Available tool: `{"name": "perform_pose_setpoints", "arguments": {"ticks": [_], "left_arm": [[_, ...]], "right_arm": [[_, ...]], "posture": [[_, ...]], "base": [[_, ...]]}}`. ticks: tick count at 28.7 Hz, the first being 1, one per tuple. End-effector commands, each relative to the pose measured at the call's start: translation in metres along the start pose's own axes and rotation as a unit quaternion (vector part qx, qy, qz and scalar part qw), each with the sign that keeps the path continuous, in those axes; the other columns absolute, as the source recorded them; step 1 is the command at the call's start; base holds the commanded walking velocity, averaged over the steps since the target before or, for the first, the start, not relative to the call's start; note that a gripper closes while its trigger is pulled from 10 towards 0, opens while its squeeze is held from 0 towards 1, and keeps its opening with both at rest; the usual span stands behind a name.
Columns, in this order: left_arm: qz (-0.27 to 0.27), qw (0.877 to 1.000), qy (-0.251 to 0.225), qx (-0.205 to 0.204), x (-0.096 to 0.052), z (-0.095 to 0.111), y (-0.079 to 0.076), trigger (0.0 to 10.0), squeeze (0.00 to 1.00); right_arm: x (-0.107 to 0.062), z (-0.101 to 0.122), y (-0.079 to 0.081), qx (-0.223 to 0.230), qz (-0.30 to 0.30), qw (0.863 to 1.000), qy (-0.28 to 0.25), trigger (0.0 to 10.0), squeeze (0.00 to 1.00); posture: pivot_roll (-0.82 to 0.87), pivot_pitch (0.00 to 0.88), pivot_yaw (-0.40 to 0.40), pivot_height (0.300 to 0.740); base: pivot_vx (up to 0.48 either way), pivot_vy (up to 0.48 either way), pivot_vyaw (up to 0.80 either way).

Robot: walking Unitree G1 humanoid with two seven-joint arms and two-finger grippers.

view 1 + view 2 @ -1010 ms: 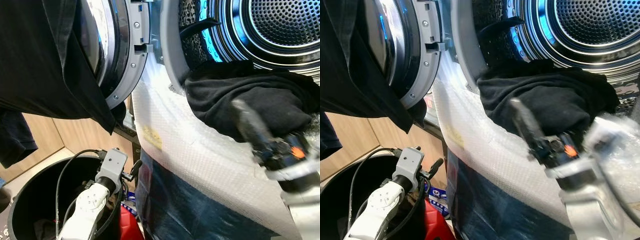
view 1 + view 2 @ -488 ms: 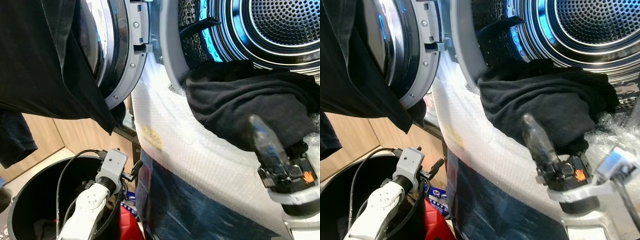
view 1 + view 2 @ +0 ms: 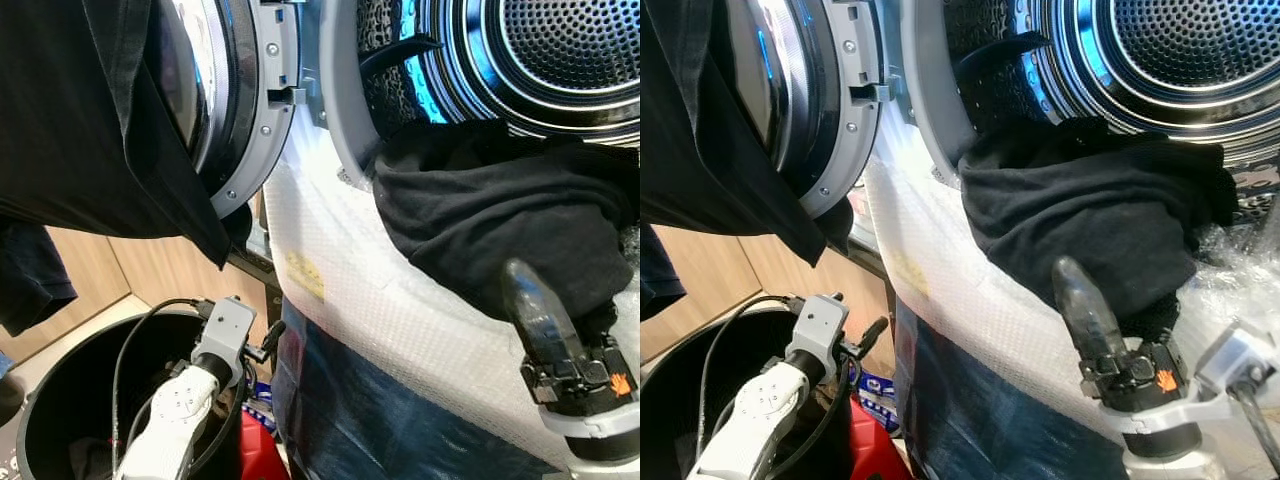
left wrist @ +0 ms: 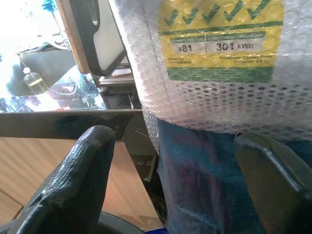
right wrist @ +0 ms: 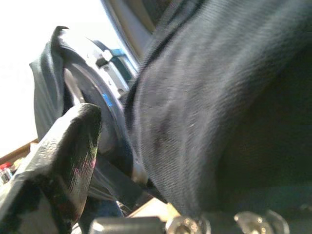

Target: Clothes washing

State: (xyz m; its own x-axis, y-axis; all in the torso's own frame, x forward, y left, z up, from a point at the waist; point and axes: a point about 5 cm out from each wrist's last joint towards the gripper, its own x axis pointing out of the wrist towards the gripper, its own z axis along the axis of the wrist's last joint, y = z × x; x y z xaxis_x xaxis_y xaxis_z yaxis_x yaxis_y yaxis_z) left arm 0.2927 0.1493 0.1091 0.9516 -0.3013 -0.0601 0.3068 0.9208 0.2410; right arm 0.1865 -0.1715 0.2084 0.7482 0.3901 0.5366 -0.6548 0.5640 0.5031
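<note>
Hanging: black crumpled garment (image 3: 500, 215) spills out of the drum mouth and over the front rim, right of centre in the head views.
Drum: round perforated steel drum (image 3: 565, 50) glows blue at upper right, with a grey rubber door seal (image 3: 340, 110) along its left edge.
Door: round glass washer door with a grey plastic ring (image 3: 245, 110) stands swung open at upper left; a second black cloth (image 3: 90, 120) drapes over it and down the left edge.
Machine front: white bubble wrap (image 3: 400, 310) covers the panel below the opening, with dark blue film (image 3: 370, 420) lower down; the left wrist view shows a yellow and green energy label (image 4: 222, 41) under the wrap.
Right gripper (image 3: 1110, 320): at lower right, pressed up against the garment's lower fold; one black finger (image 3: 1085, 305) shows in front of the cloth, the other is hidden, so I cannot tell whether it grips.
Left gripper (image 4: 180, 170): low at lower left, fingers (image 4: 80, 175) spread apart, holding nothing, above a round black plastic basket (image 3: 60, 400).
Floor side: light wooden panel (image 3: 150, 275) behind the basket.
</note>
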Motion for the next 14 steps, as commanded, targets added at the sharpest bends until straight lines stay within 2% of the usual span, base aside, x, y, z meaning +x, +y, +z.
{"name": "perform_pose_setpoints", "arguments": {"ticks": [1, 7, 11, 14], "left_arm": [[0.0, 1.0, -0.008, -0.001, 0.002, 0.005, 0.002, 10.0, 0.0], [-0.003, 1.0, -0.009, -0.002, 0.002, 0.005, 0.0, 10.0, 0.0], [-0.003, 1.0, -0.009, -0.004, 0.0, 0.004, -0.001, 10.0, 0.0], [0.0, 1.0, -0.008, -0.004, -0.001, 0.005, 0.0, 10.0, 0.0]], "right_arm": [[-0.003, -0.002, -0.007, 0.005, -0.022, 1.0, 0.001, 10.0, 0.0], [0.002, -0.012, -0.018, 0.055, -0.046, 0.997, -0.004, 10.0, 0.0], [0.009, -0.009, -0.011, 0.07, -0.004, 0.997, -0.026, 10.0, 0.0], [0.007, -0.011, -0.009, 0.064, 0.005, 0.998, -0.01, 10.0, 0.0]], "posture": [[0.08, 0.041, 0.022, 0.74], [0.08, 0.041, 0.02, 0.74], [0.1, 0.041, 0.014, 0.74], [0.11, 0.046, 0.012, 0.74]], "base": [[0.0, 0.0, 0.0], [0.0, 0.0, 0.0], [0.0, 0.0, 0.0], [0.0, 0.0, 0.0]]}}
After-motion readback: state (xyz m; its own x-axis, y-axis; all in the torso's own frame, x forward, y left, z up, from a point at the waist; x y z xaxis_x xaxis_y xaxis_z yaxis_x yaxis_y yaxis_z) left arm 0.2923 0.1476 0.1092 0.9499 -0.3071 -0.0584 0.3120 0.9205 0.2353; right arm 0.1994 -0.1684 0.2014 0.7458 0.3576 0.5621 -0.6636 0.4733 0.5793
